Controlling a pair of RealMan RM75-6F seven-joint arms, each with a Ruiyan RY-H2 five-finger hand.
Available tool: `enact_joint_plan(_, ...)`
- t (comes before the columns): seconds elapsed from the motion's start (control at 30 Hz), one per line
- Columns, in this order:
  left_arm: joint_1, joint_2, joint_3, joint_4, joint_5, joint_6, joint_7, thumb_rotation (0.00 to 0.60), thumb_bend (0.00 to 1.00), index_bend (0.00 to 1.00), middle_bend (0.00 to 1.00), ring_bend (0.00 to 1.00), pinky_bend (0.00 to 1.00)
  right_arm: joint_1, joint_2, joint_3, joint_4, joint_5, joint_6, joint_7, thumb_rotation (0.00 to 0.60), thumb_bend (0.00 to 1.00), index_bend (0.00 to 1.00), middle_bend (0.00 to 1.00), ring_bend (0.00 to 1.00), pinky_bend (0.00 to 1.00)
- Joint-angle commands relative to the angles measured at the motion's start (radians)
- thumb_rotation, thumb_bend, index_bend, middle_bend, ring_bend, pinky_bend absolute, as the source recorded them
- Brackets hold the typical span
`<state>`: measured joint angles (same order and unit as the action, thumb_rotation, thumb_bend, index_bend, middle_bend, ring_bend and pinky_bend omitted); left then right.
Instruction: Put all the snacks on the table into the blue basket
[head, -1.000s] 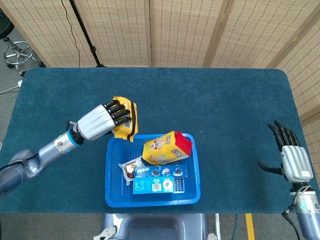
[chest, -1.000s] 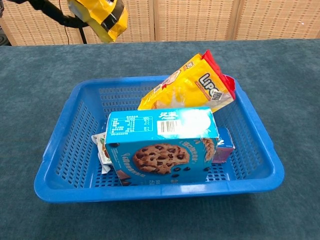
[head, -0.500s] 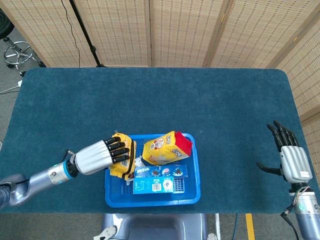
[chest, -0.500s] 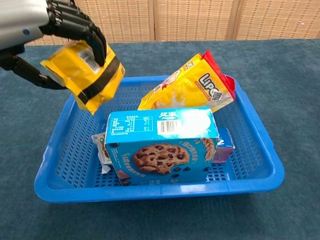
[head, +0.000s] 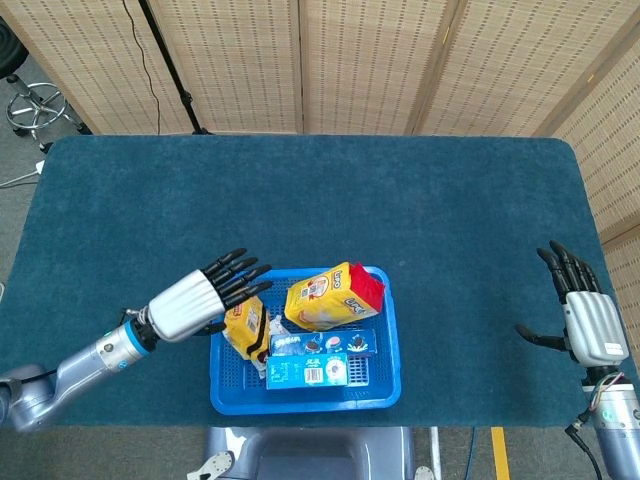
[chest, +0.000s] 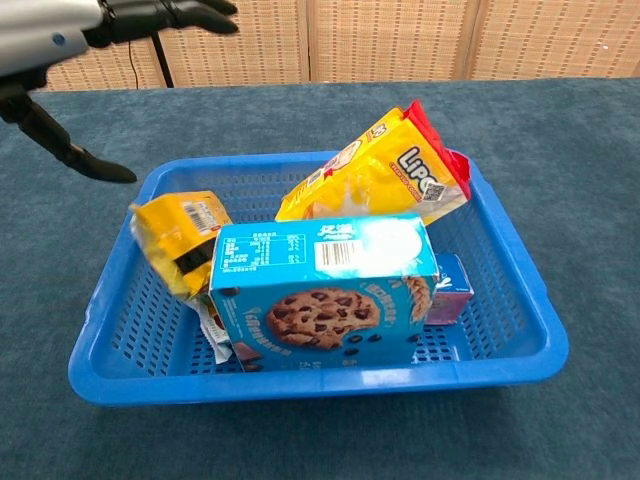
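With fingers spread and nothing held, left hand (head: 195, 300) above the basket's left edge, palm down, fingertips reaching over the rim; chest view catches only its wrist and a few dark fingers (chest: 185, 12) at top left, thumb pointing down-right, clear of the basket. Blue basket (head: 388, 340) at the table's near edge, roughly centre, on the dark teal table (head: 400, 200). Inside, left end: small yellow packet (chest: 178, 238) with a black band, tilted, leaning against the cookie box, barcode label facing up, touching nothing of the hand. Cookie box (chest: 325, 290), blue with a chocolate-chip cookie picture, upright on its long side along the near wall. Behind it, large yellow bag (chest: 385, 170) with a red end, propped at a slant against the far right corner, red end poking above the rim. Small white-edged wrapper (chest: 210, 325) partly hidden under the yellow packet and the box at lower left. Purple-and-white carton (chest: 450, 290) wedged just right of the cookie box, mostly hidden. Right hand (head: 588, 318) well apart at the table's right edge, fingers straight and spread, thumb out to the side, holding nothing. No snacks visible on the table outside the basket.
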<state>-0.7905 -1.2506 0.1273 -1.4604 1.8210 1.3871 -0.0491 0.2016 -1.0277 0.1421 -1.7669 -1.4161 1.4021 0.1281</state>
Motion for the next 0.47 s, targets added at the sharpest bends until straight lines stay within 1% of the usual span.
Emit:
enact_joint_plan(0.03, 0.055, 0.054, -0.032, -0.055, -0.062, 0.040, 0.036, 0.600, 0.00, 0.00, 0.00, 0.00, 0.00, -0.002, 0.003, -0.001, -0.002, -0.006, 0.004, 0.004, 0.600, 0.00, 0.00, 0.00, 0.00, 0.05)
enact_joint_plan(0.1, 0.076, 0.075, -0.035, -0.078, -0.090, 0.044, 0.046, 0.600, 0.00, 0.00, 0.00, 0.00, 0.00, -0.003, 0.004, -0.001, -0.003, -0.010, 0.006, 0.008, 0.600, 0.00, 0.00, 0.00, 0.00, 0.05)
enact_joint_plan(0.13, 0.116, 0.105, -0.036, -0.100, -0.154, 0.047, 0.049, 0.600, 0.00, 0.00, 0.00, 0.00, 0.00, -0.005, 0.007, -0.002, -0.006, -0.018, 0.009, 0.013, 0.600, 0.00, 0.00, 0.00, 0.00, 0.05)
enact_joint_plan(0.27, 0.208, 0.150, -0.036, -0.157, -0.275, 0.057, 0.074, 0.600, 0.00, 0.00, 0.00, 0.00, 0.00, -0.008, 0.013, -0.007, -0.005, -0.035, 0.013, 0.023, 0.600, 0.00, 0.00, 0.00, 0.00, 0.05)
enact_joint_plan(0.37, 0.286, 0.143, -0.036, -0.161, -0.349, 0.089, 0.092, 0.600, 0.00, 0.00, 0.00, 0.00, 0.00, -0.008, 0.013, -0.008, 0.000, -0.039, 0.013, 0.024, 0.600, 0.00, 0.00, 0.00, 0.00, 0.05)
enact_joint_plan(0.47, 0.379, 0.104, -0.042, -0.146, -0.431, 0.141, 0.100, 0.600, 0.00, 0.00, 0.00, 0.00, 0.00, -0.009, 0.009, -0.007, 0.009, -0.048, 0.023, -0.001, 0.600, 0.00, 0.00, 0.00, 0.00, 0.04)
